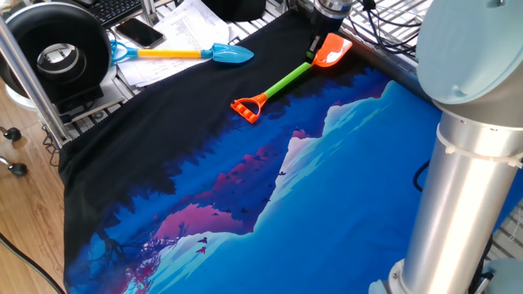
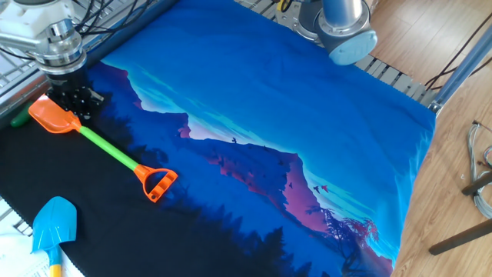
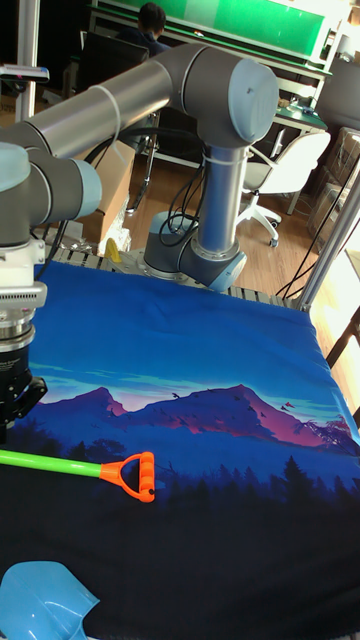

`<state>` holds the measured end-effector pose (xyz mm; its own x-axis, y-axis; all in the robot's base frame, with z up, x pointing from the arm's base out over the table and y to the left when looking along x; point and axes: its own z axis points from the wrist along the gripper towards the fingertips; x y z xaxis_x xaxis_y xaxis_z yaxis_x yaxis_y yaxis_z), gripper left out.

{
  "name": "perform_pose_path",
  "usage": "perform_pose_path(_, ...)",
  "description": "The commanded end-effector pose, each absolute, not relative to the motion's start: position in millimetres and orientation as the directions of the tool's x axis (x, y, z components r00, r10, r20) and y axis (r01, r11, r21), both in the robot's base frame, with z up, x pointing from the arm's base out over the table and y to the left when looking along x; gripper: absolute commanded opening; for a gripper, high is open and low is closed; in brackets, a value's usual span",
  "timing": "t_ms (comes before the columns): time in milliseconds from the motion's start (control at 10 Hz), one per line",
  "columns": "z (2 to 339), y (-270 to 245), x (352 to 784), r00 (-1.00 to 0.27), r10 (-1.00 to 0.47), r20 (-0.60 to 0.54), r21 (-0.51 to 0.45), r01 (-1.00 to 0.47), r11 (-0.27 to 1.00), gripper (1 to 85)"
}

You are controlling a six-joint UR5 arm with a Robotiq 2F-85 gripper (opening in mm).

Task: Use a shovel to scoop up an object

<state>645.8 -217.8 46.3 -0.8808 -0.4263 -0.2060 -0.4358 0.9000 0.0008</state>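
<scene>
The black two-finger gripper stands at the neck of the orange-bladed, green-shafted plastic shovel lying on the black cloth, though its jaws are hard to read, and whether they hold it can't be told.

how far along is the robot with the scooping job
Early. Done: the hand is above the orange shovel, near the blade end of its shaft. In hand: the grasp; whether it has closed is unclear. Left: lifting the shovel lying on the cloth and scooping the green piece beside the blade.

Table draped in mountain-print cloth, orange-bladed shovel lying on it, blue shovel near papers
</scene>
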Motion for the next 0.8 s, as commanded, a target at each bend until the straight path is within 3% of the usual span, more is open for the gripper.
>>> perform_pose_path(0, 45.2, -213.0, 651.5, -0.881, -0.419, -0.218, 0.024, -0.434, 0.9, 5.0)
perform_pose_path(100, 44.3, -210.3, 654.0, -0.876, -0.429, -0.218, 0.028, -0.445, 0.895, 7.7)
perform_pose_path(700, 60.1, -183.6, 679.0, -0.708, -0.673, -0.213, -0.043, -0.681, 0.731, 48.7)
